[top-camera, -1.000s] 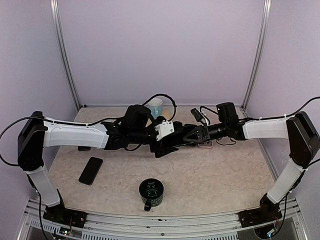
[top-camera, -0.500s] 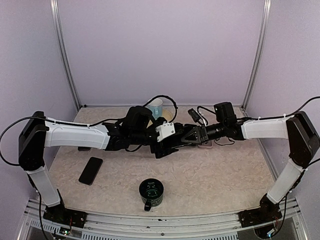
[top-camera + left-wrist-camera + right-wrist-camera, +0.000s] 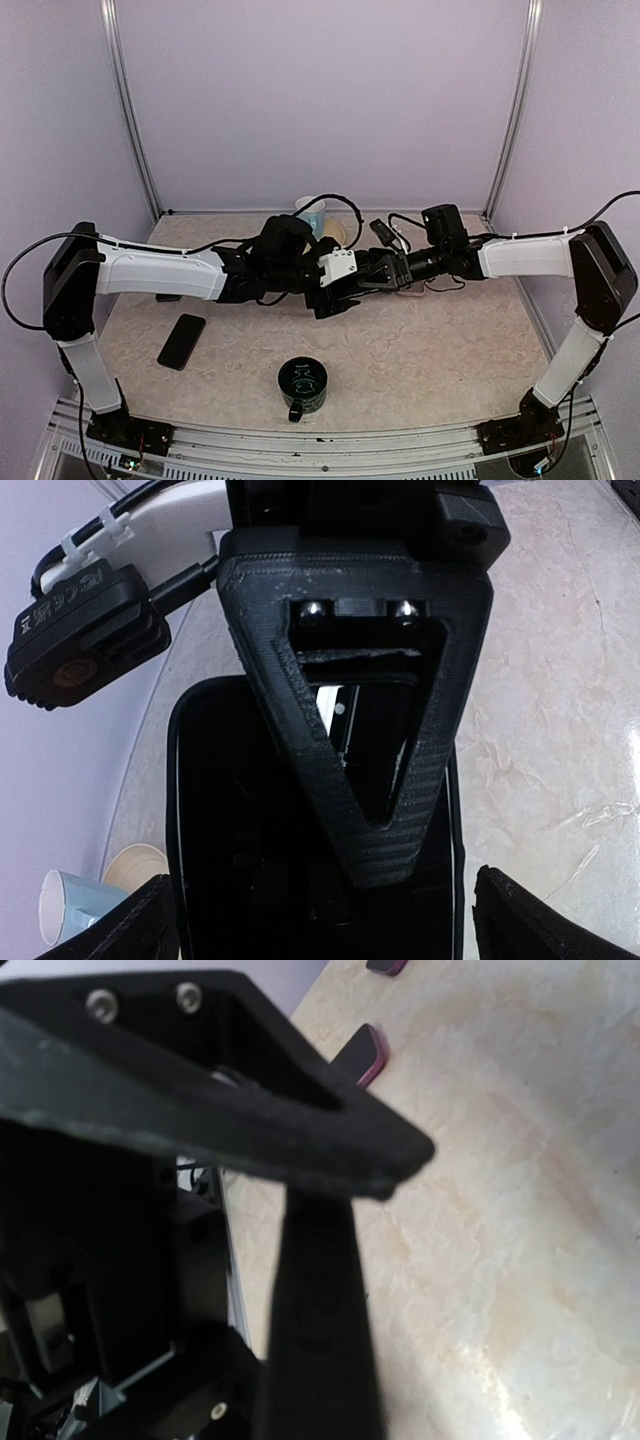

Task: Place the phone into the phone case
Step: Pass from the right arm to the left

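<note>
My left gripper (image 3: 338, 287) is open across the width of a flat black slab with a raised rim, apparently the phone case (image 3: 240, 810), which my right gripper holds above the table's middle. In the left wrist view its fingers (image 3: 560, 920) sit at both long edges. My right gripper (image 3: 378, 270) meets it from the right. One triangular right finger (image 3: 390, 810) lies over the case's face; the other finger is hidden. A black phone (image 3: 181, 341) lies flat on the table at the left. In the right wrist view a dark slab (image 3: 312, 1300) shows edge-on.
A dark green mug (image 3: 302, 383) stands near the front centre. A pale blue cup (image 3: 312, 212) stands at the back, behind the arms. A pink flat thing (image 3: 362, 1052) lies on the table under the right arm. Cables hang around both wrists.
The right gripper has moved slightly left, still holding the case. The left wrist has shifted slightly right and turned. The phone on the table has not moved.
</note>
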Controlling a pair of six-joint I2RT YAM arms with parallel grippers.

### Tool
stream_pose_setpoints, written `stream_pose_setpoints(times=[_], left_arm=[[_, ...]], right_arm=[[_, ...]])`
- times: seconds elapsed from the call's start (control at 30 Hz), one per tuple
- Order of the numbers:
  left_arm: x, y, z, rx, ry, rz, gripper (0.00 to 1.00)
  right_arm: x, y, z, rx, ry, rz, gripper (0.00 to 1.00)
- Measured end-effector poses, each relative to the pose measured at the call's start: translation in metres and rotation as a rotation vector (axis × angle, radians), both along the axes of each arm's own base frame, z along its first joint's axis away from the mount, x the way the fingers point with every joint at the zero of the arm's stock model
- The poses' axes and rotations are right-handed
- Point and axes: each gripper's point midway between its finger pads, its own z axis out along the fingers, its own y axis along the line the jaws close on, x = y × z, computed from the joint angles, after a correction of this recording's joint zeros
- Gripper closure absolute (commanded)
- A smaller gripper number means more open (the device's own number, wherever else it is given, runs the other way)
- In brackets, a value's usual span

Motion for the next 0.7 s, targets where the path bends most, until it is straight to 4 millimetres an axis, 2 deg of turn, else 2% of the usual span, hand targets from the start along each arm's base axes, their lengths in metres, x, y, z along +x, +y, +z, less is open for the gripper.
stream_pose_setpoints(times=[0.27,0.53,0.63,0.7], left_arm=[[-0.0017,-0.0026,-0.0014,0.006,-0.004,-0.006,0.04],[0.0016,-0.0074,-0.0034,0.034,0.013,-0.004,0.31],[0.0032,-0.0078,-0.0059,0.051,0.029,0.002,0.37],[0.0031,-0.0078,-0.0067,0.057,0.034,0.003,0.38]], right_arm=[[-0.0015,0.0013,-0.0024,-0.005,0.002,0.007,1.00],[0.0001,0.0012,-0.0046,-0.010,0.008,0.002,1.00],[0.0017,0.0007,-0.0068,-0.018,0.013,-0.008,1.00],[0.0017,0.0006,-0.0077,-0.020,0.018,-0.009,1.00]])
